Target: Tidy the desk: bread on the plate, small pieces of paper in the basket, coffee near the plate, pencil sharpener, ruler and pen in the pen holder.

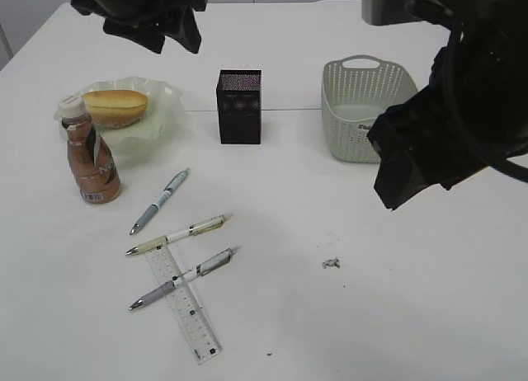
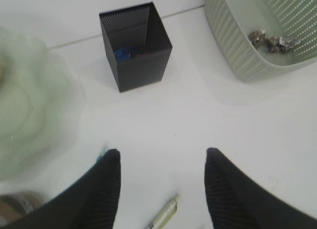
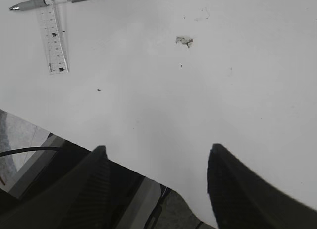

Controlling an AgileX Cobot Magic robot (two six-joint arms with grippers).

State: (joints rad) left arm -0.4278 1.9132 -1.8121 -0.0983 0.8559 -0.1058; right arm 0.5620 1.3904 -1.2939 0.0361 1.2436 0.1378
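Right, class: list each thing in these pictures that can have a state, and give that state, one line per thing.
Bread: on the plate.
Coffee bottle: upright, capped, beside the plate.
Pen holder: upright, small items inside.
Basket: holds crumpled paper pieces.
Paper scrap: loose on the table.
Three pens: lying on the table.
Ruler: flat, under two pens.
Left gripper: open, empty.
Right gripper: open, empty.

We see bread (image 1: 115, 106) on plate (image 1: 165, 121), far left | coffee bottle (image 1: 91, 160) just in front of plate | pen holder (image 1: 239, 105) mid-back, basket (image 1: 363, 109) to its right, paper scraps (image 2: 271, 40) in it | three pens (image 1: 177, 237) front-left, nearest one lying across ruler (image 1: 183, 303) | one paper scrap (image 1: 332, 263) on worktop (image 1: 396, 315), right of pens
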